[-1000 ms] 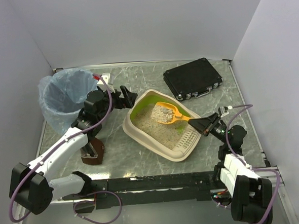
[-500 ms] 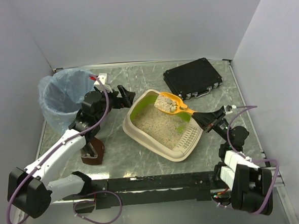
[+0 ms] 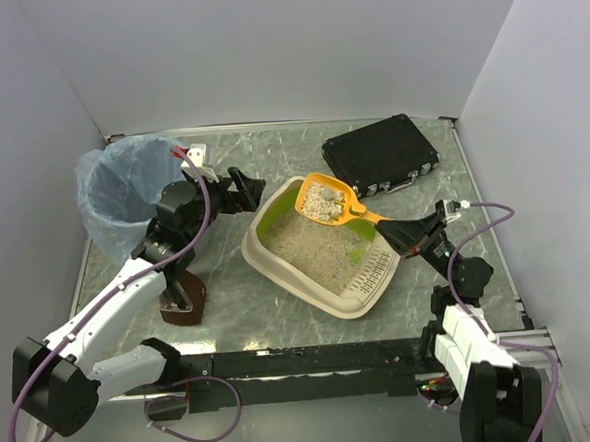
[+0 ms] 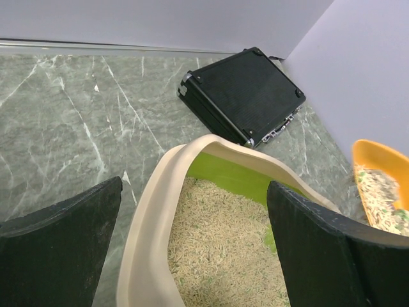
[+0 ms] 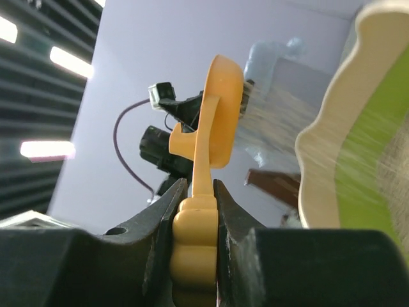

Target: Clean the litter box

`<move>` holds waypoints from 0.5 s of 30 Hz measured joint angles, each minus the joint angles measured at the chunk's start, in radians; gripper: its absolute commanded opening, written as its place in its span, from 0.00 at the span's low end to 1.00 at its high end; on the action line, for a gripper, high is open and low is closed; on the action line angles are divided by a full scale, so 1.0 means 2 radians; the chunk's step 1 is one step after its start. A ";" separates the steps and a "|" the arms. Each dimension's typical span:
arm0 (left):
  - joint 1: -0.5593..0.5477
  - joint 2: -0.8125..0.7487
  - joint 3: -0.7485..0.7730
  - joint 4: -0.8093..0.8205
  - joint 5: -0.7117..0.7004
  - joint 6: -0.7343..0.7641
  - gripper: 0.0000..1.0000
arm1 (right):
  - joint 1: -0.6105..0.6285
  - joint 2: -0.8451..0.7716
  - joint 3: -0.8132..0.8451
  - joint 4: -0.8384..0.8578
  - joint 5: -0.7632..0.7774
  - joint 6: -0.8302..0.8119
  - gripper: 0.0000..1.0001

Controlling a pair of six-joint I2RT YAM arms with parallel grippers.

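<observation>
The bench (image 3: 281,317) is green marbled stone, shut in by pale grey walls at the back and on both sides.

The litter box (image 3: 260,255) sits mid-bench at a slant, grille end toward the right arm, with sandy litter inside.

The left jaws stand wide open and hold nothing. They hang at the far left corner of the box, and from the wrist its rim (image 4: 153,211) runs up between the two black fingers (image 4: 61,240). They don't touch it.

The right jaws are clamped on the handle of an orange scoop (image 3: 326,199). The scoop carries a clumpy load and is held over the box's far rim, on the side toward the black case (image 3: 381,156).

The case lies near the far right corner. A bin (image 3: 123,191) with a blue bag fills the far left corner, just behind the left arm. Bare bench shows between bin and case, and in front of the box toward the arm bases.
</observation>
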 measured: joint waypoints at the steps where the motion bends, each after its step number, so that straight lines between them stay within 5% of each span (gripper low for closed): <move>1: 0.000 0.000 0.000 0.000 0.000 0.000 0.99 | 0.003 -0.012 0.000 -0.006 0.006 -0.012 0.00; 15: 0.000 0.004 -0.002 -0.004 -0.001 -0.008 0.99 | 0.008 -0.047 -0.001 -0.105 0.034 -0.065 0.00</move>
